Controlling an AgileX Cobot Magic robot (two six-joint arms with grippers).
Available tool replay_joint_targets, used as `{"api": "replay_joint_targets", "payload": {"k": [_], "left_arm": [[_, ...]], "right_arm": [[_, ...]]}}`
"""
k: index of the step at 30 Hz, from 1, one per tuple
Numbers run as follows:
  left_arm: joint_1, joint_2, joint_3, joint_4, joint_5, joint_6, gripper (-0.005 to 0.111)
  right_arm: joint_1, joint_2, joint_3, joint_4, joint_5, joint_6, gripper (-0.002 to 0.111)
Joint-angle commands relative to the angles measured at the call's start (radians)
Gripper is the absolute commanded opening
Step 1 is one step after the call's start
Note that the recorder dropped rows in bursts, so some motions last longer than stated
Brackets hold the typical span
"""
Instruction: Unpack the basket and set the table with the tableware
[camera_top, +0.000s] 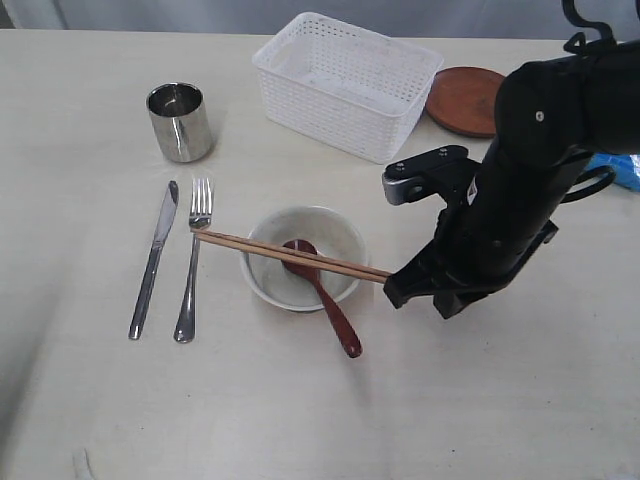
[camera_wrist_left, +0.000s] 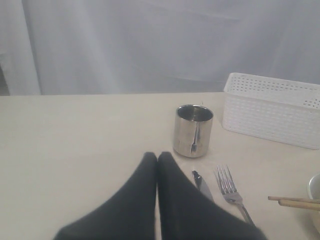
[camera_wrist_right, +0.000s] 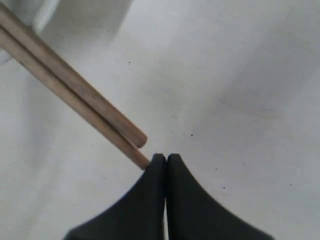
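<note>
Closed tight, the right end effector (camera_wrist_right: 166, 157) has its black fingers pressed together with nothing between them. Its tips sit against the near ends of the pair of light-brown wooden chopsticks (camera_wrist_right: 70, 82), which lie across the off-white round bowl (camera_top: 330, 215), their far ends by the tines of the steel fork (camera_top: 190, 275). A red-brown wooden spoon (camera_top: 330, 300) rests with its head in the bowl. The white perforated plastic basket (camera_top: 330, 120) looks unpacked, so the step in hand seems to be squaring up the chopsticks. The next move calls for a gentle nudge, or a lift away that does not roll them. The left end effector (camera_wrist_left: 157, 156), likewise shut and empty, hovers over the pale beige tabletop (camera_wrist_left: 75, 150) near the steel knife (camera_wrist_left: 201, 182) — touching nothing.
</note>
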Motion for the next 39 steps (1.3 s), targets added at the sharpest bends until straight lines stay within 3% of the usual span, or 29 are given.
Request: {"api": "replay_joint_targets", "payload": {"k": [1,19,28,33,39], "left_arm": [[-0.001,-0.004,0.003,-0.003,-0.011,0.0,0.0],[-0.001,-0.004,0.003,-0.003,-0.011,0.0,0.0],[-0.001,-0.004,0.003,-0.003,-0.011,0.0,0.0],[-0.001,-0.004,0.003,-0.003,-0.011,0.0,0.0],[-0.001,-0.004,0.003,-0.003,-0.011,0.0,0.0]], "right_arm": [[-0.005,-0.007,0.004,0.036,-0.02,-0.028,0.0],[-0.005,-0.014,0.004,-0.031,0.004,-0.012,0.0],[-0.009,-0.08,-0.048,-0.408,0.097,0.255,0.0],[-0.117,-0.074,-0.168,-0.467,0.121,0.274,0.0],[-0.364,-0.074,-0.373,-0.37,0.143,0.197,0.0]]}}
